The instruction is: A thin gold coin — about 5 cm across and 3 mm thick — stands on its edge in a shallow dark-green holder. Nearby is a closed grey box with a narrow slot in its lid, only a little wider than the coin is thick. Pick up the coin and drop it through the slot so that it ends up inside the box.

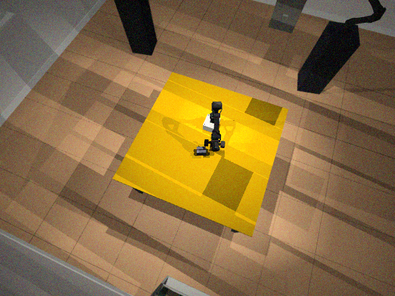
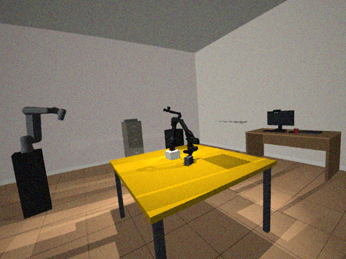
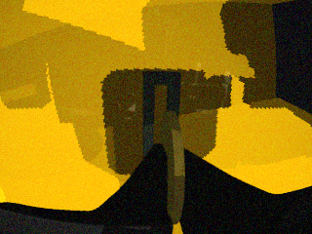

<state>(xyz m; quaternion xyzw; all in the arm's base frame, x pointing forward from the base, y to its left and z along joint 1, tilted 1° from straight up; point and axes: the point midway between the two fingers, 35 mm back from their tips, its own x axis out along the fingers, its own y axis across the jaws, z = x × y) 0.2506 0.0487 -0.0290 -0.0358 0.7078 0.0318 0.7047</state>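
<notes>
The gold coin (image 3: 175, 171) shows nearly edge-on in the wrist view. My gripper (image 3: 164, 152) (image 2: 190, 153) is shut on it, with a black finger on each side. The dark-green holder (image 3: 149, 109) is just beyond the fingertips, and the coin's far end overlaps it in the view. Whether the coin still touches the holder I cannot tell. In the top view the arm hides the coin and the holder. The grey box (image 1: 201, 150) (image 2: 188, 160) stands close beside the gripper, looking dark, with a dark line across its top.
A white block (image 1: 208, 123) (image 2: 172, 154) stands on the yellow table (image 1: 153, 134) (image 2: 173, 186) under the arm's rear part. In the wrist view a dark shape (image 3: 294, 49) fills the upper right. Black pedestals (image 1: 140, 34) (image 1: 325, 60) and a desk (image 2: 291, 140) are away from the table.
</notes>
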